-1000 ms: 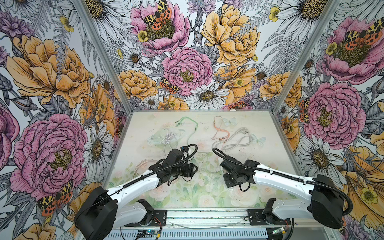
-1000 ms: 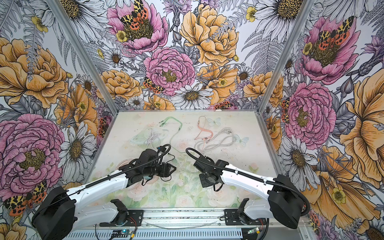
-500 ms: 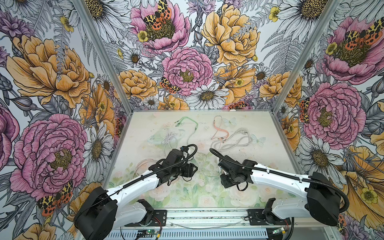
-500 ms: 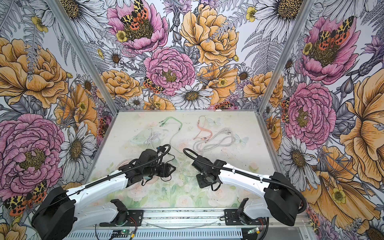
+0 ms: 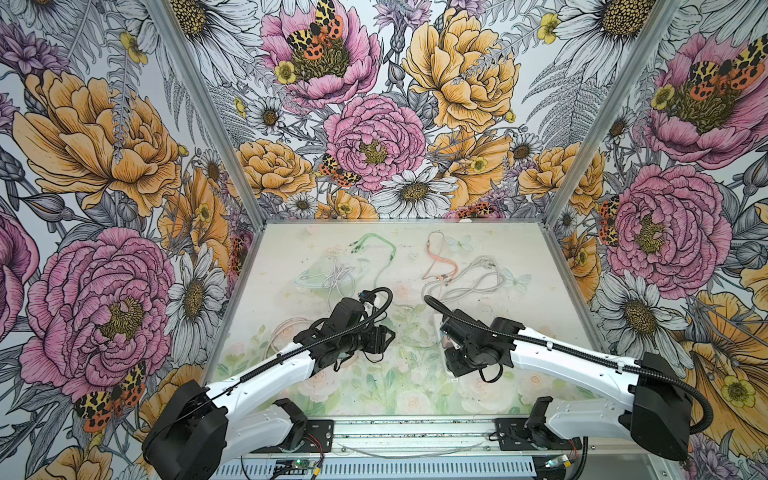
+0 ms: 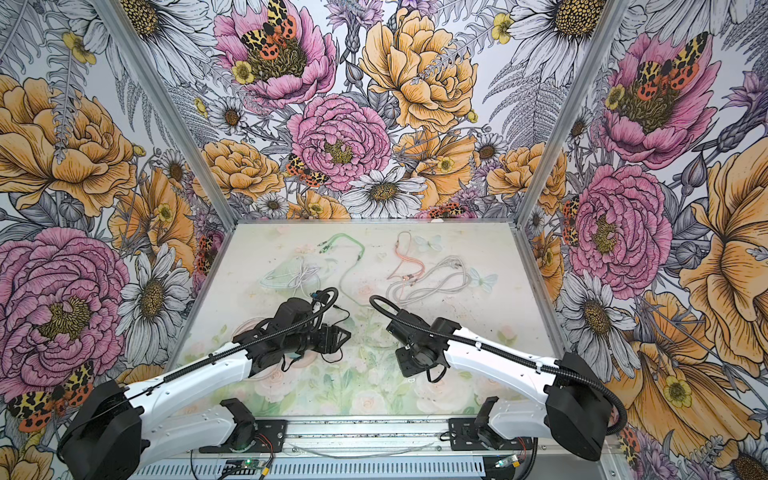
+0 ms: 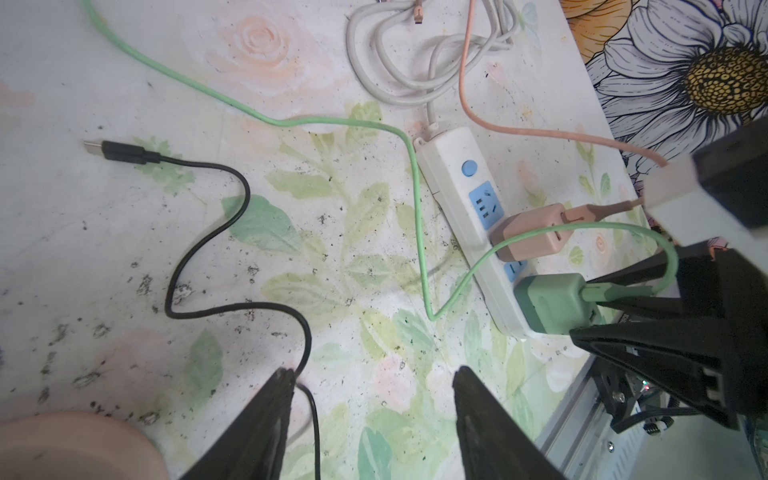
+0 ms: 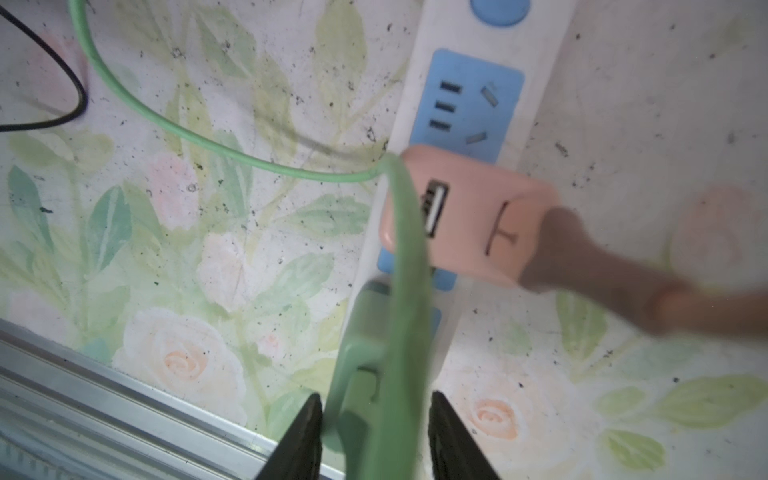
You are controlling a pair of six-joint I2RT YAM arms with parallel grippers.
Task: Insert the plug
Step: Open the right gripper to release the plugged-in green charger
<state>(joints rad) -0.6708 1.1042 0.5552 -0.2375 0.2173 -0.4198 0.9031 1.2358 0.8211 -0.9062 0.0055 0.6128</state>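
Right pincer (image 8: 375,397) straddles the blurred green plug (image 8: 374,365), grip perhaps loose.

A lab robot cell: flower-printed walls (image 5: 374,137), aluminium frame (image 5: 207,112), left arm (image 5: 270,368) and right arm (image 5: 561,353) on a rail (image 5: 415,432).

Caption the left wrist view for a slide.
Pink adapter and green adapter in the power strip; right gripper at the green adapter; black cable loose.

No word, brand or no. can be read anywhere. Pink adapter (image 8: 469,216) has only a small embossed sign: a curved line w/ a short stem. Right gripper (image 7: 590,309) has tiny pale print on its black finger, too small to read in the left wrist view.
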